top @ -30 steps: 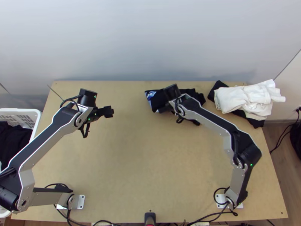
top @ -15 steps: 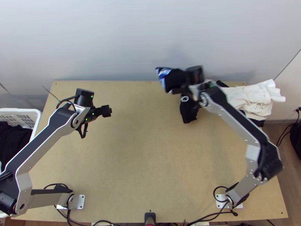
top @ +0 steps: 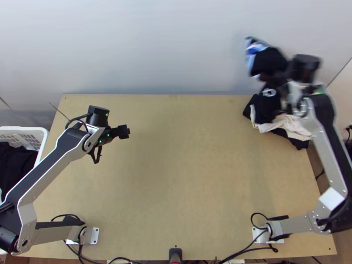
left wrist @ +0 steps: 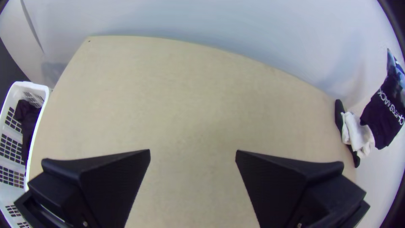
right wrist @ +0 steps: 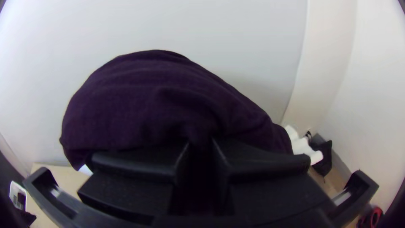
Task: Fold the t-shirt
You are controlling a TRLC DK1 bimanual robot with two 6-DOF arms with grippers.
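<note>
Right claw (top: 273, 80) around 1 t-shirt (top: 266, 108) (lettering (left wrist: 391, 107): left wrist view)

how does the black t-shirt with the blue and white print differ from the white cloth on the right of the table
The black t-shirt hangs from the right gripper, while the white cloth lies on dark fabric at the table's far right. The t-shirt carries a blue and white print and white lettering; the white cloth looks plain. Both look soft and rumpled.
</note>
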